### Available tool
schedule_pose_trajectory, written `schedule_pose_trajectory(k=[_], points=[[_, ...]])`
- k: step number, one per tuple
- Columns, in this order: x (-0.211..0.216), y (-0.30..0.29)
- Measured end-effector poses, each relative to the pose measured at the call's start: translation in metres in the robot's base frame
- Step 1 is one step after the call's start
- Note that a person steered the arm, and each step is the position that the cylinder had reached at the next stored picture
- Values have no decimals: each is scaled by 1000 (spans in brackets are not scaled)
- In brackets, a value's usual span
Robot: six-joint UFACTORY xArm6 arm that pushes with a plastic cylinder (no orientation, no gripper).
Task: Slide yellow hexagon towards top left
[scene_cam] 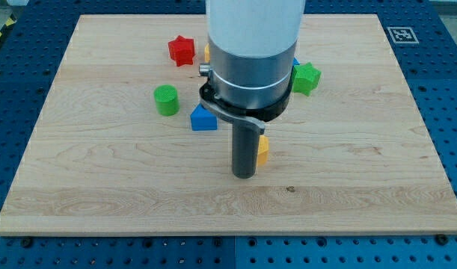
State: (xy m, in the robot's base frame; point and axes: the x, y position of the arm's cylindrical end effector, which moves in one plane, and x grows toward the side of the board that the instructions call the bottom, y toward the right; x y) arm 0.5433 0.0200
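The yellow hexagon (263, 150) lies near the middle of the wooden board (101, 179), mostly hidden behind my rod; only its right edge shows. My tip (244, 175) rests on the board just to the left of and slightly below the hexagon, touching or nearly touching it. The arm's large body covers the board's upper middle.
A red star block (181, 50) lies toward the view's top left. A green cylinder (167, 100) and a blue block (203, 118) lie left of the rod. A green star block (306, 78) lies at the right of the arm. A yellow sliver (206, 53) and a blue sliver (295, 63) peek from behind the arm.
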Motion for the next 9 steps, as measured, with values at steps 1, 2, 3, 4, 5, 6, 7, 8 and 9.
schedule_pose_trajectory(k=[1, 2, 3, 4, 5, 6, 7, 8, 9], points=[[-2, 19], [-7, 36], [-23, 33], [-40, 25], [-56, 24], [-75, 17], [-92, 8], [-110, 1], [-133, -14]])
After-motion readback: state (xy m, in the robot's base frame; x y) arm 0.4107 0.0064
